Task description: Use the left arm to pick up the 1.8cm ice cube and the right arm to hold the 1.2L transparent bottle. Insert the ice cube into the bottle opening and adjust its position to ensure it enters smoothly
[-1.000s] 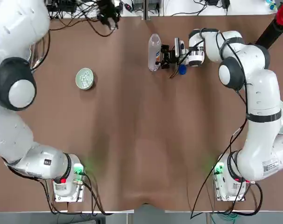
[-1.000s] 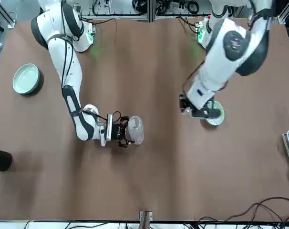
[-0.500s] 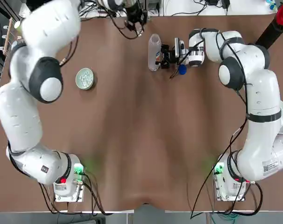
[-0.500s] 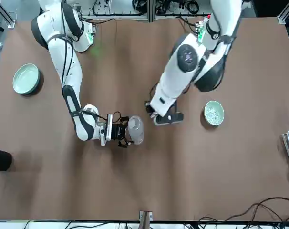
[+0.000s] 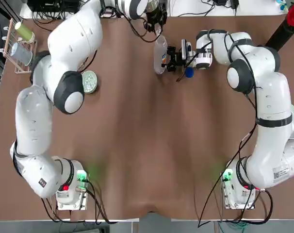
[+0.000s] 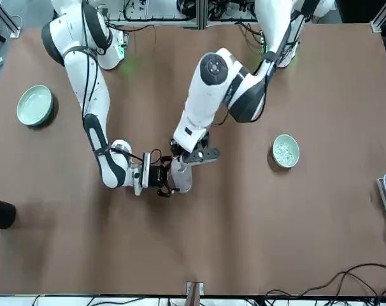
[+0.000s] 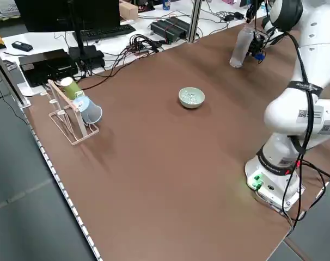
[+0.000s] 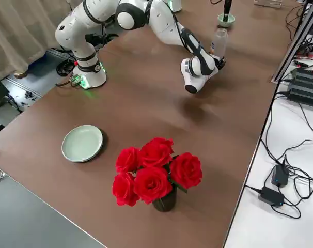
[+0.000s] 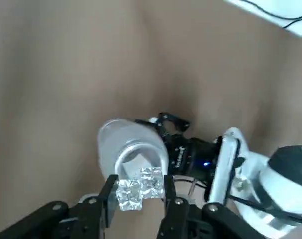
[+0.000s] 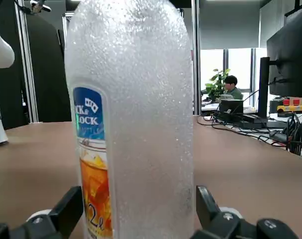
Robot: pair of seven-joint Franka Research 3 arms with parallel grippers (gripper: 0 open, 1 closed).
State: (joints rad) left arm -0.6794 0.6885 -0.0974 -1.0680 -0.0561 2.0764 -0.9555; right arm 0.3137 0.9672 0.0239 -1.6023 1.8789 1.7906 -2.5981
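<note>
Brown tabletop (image 5: 137,145), monitor (image 10: 290,55) and seated person (image 10: 232,88) beyond — the bottle (image 10: 146,124) stands upright, long axis vertical, mouth (image 9: 140,158) up, clamped by the right gripper (image 10: 141,191); over it, the left gripper (image 9: 140,180) pinches two ice cubes (image 9: 152,183).

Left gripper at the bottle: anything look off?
Yes. The left gripper has two ice cubes side by side between its fingers, where the task calls for one; the pair may jam at the bottle opening.
</note>
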